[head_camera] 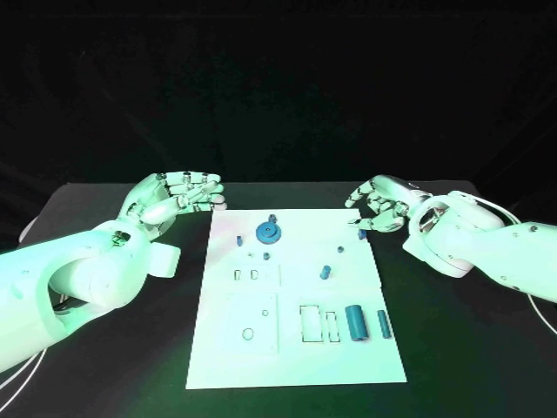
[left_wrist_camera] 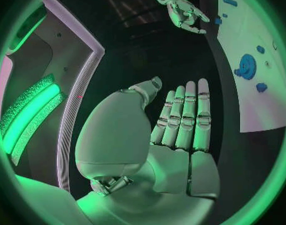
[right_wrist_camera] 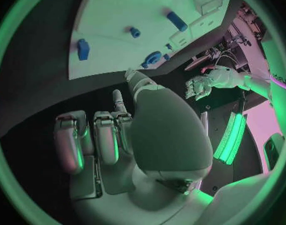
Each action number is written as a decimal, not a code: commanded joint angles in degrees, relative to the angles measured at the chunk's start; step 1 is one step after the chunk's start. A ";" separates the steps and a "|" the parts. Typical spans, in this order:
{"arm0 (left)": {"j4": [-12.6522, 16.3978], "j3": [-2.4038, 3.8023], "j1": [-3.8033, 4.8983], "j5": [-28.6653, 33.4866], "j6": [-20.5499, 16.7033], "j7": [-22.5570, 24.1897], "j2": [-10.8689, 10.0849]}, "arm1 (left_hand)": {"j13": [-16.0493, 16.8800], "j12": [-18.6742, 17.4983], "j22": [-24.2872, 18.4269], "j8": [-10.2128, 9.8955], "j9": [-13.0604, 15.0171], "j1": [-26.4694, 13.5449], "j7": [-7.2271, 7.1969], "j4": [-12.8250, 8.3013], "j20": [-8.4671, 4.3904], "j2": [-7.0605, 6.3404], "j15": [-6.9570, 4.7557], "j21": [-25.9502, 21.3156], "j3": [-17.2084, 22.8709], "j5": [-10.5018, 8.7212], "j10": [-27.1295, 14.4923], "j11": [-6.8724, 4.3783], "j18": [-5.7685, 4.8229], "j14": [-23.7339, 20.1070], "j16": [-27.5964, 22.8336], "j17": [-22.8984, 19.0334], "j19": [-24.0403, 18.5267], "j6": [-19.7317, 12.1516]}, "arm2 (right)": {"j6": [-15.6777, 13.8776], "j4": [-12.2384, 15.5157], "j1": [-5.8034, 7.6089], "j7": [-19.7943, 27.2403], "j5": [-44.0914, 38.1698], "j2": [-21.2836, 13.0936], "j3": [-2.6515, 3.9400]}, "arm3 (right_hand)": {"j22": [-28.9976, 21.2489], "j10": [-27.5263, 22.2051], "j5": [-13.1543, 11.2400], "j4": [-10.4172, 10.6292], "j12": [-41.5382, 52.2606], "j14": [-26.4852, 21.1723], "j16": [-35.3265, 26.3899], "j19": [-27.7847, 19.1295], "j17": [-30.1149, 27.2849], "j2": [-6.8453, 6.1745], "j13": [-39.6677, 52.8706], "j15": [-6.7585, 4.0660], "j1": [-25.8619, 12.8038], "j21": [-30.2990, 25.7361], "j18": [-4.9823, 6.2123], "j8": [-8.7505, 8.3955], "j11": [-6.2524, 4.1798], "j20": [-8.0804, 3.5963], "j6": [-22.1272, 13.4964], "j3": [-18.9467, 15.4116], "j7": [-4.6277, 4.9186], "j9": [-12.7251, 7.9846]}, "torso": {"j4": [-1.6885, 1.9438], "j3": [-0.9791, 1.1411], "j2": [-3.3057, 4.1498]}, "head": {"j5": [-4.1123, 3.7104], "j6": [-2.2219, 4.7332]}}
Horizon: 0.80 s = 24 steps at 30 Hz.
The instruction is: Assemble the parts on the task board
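So far: the assembly looked barely begun, judging by how the pieces lay.
Task board: the white task board (head_camera: 298, 348) lay flat in the middle of the black table (head_camera: 466, 348), long side running away from the robot.
Round part: a blue round part (head_camera: 269, 232) stood near the far end of the board, with a short peg rising behind it; whether it was properly seated could not be told.
Small parts: a few small blue pieces (head_camera: 325, 272) stood scattered across the middle of the board, well apart from each other.
Cylinders: a thick blue cylinder (head_camera: 355, 326) and a thinner blue rod (head_camera: 384, 323) lay loose on the near right of the board, beside an outlined rectangular slot (head_camera: 310, 322).
Empty outlines: several recesses on the near left of the board appeared unfilled, so most of the fitting seemed left to do.
Left hand: the left hand (head_camera: 172, 198) hovered beside the board's far left corner, fingers loosely curled and apart, holding nothing; the left wrist view showed its fingers (left_wrist_camera: 183, 120) straight, side by side and bare.
Right hand: the right hand (head_camera: 381, 205) hung over the far right corner, fingers bent inward yet separated, with nothing between them; its wrist view showed empty fingers (right_wrist_camera: 93, 140).
Contact: neither hand touched a part.
Judgement: a first pick-up was likely still ahead.
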 commanded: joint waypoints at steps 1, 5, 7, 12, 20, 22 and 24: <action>-0.19 0.04 0.04 0.19 1.09 0.43 0.31 | -0.01 -0.27 -0.05 -0.18 -0.07 -0.49 0.46 0.03 -0.03 -0.10 0.12 -0.07 0.30 0.18 0.23 0.06 0.20 -0.44 -0.35 0.09 -0.40 -0.03 | 4.50 -1.02 -0.36 5.68 3.93 -1.13 -0.02 | 15.08 4.60 -0.37 -0.44 -0.49 5.97 0.19 6.00 15.07 -0.17 13.77 -0.47 0.93 0.25 -0.39 -0.38 -0.26 -0.32 0.25 -0.06 -0.29 -0.06 | -0.25 0.14 0.06 | -0.40 -0.15; -0.51 0.03 0.03 0.19 1.16 0.45 0.51 | -0.01 -0.27 -0.05 -0.18 -0.07 -0.49 0.46 0.03 -0.03 -0.10 0.12 -0.07 0.30 0.18 0.23 0.06 0.20 -0.44 -0.35 0.09 -0.40 -0.03 | 4.94 -2.62 -1.31 6.60 3.38 -2.11 -0.03 | 15.08 4.25 -0.43 -0.53 -0.90 5.97 0.19 6.00 15.07 -0.47 13.45 -0.48 1.21 0.25 -0.39 -0.55 -0.29 -0.34 0.02 -0.14 -0.31 -0.12 | -0.18 0.16 0.07 | -0.62 -0.24; -0.64 0.03 0.02 0.19 1.21 0.46 0.61 | -0.01 -0.27 -0.05 -0.18 -0.07 -0.49 0.46 0.03 -0.03 -0.10 0.12 -0.07 0.30 0.18 0.23 0.06 0.20 -0.44 -0.35 0.09 -0.40 -0.03 | 4.92 -3.39 -1.76 6.86 3.06 -2.21 -0.04 | 15.08 4.11 -0.45 -0.53 -1.06 5.97 0.19 6.00 15.07 -0.56 13.33 -0.45 1.34 0.25 -0.39 -0.69 -0.29 -0.34 -0.19 -0.17 -0.29 -0.17 | -0.13 0.17 0.05 | -0.70 -0.27; -0.88 0.03 0.01 0.19 1.29 0.47 0.77 | -0.01 -0.26 -0.06 -0.18 -0.07 -0.47 0.42 -0.08 -0.03 -0.13 0.12 -0.07 0.37 0.18 0.25 0.04 0.20 -0.45 -0.38 0.15 -0.42 -0.02 | 4.80 -5.04 -2.42 7.23 2.71 -1.90 -0.04 | 15.08 4.00 -0.46 -0.52 -1.19 5.97 0.19 6.00 15.07 -0.66 13.24 -0.40 1.50 0.25 -0.39 -0.90 -0.27 -0.32 -0.52 -0.20 -0.25 -0.25 | 0.14 0.09 0.02 | -1.00 -0.40; -1.02 0.02 0.00 0.19 1.31 0.49 0.81 | -0.01 -0.26 -0.06 -0.18 -0.07 -0.47 0.42 -0.08 -0.03 -0.13 0.12 -0.07 0.37 0.18 0.25 0.04 0.20 -0.45 -0.38 0.15 -0.42 -0.02 | 4.16 -6.89 -2.96 7.02 2.59 -0.65 -0.04 | 15.08 4.08 -0.41 -0.46 -1.09 5.97 0.19 6.00 15.07 -0.64 13.31 -0.37 1.55 0.25 -0.39 -1.03 -0.24 -0.30 -0.71 -0.21 -0.19 -0.30 | 0.15 -0.05 0.00 | -1.03 -0.40; -1.01 0.02 0.00 0.19 1.33 0.48 0.80 | -0.01 -0.26 -0.06 -0.18 -0.07 -0.47 0.42 -0.08 -0.03 -0.13 0.12 -0.07 0.37 0.18 0.25 0.04 0.20 -0.45 -0.38 0.15 -0.42 -0.02 | 3.97 -7.25 -3.15 6.92 2.60 -0.31 -0.04 | 15.08 4.12 -0.36 -0.41 -1.05 5.97 0.19 6.00 15.07 -0.59 13.35 -0.35 1.53 0.25 -0.39 -1.05 -0.22 -0.29 -0.74 -0.20 -0.16 -0.30 | 0.15 -0.05 -0.01 | -0.98 -0.40; -1.01 0.02 0.00 0.19 1.33 0.47 0.78 | -0.01 -0.26 -0.06 -0.18 -0.07 -0.47 0.42 -0.08 -0.03 -0.13 0.12 -0.07 0.37 0.18 0.25 0.04 0.20 -0.45 -0.38 0.15 -0.42 -0.02 | 3.81 -7.56 -3.35 6.78 2.65 -0.08 -0.04 | 15.08 4.18 -0.22 -0.25 -0.98 5.97 0.19 6.00 15.07 -0.45 13.40 -0.31 1.46 0.25 -0.39 -1.07 -0.16 -0.27 -0.73 -0.18 -0.09 -0.31 | 0.15 -0.04 0.00 | -0.91 -0.45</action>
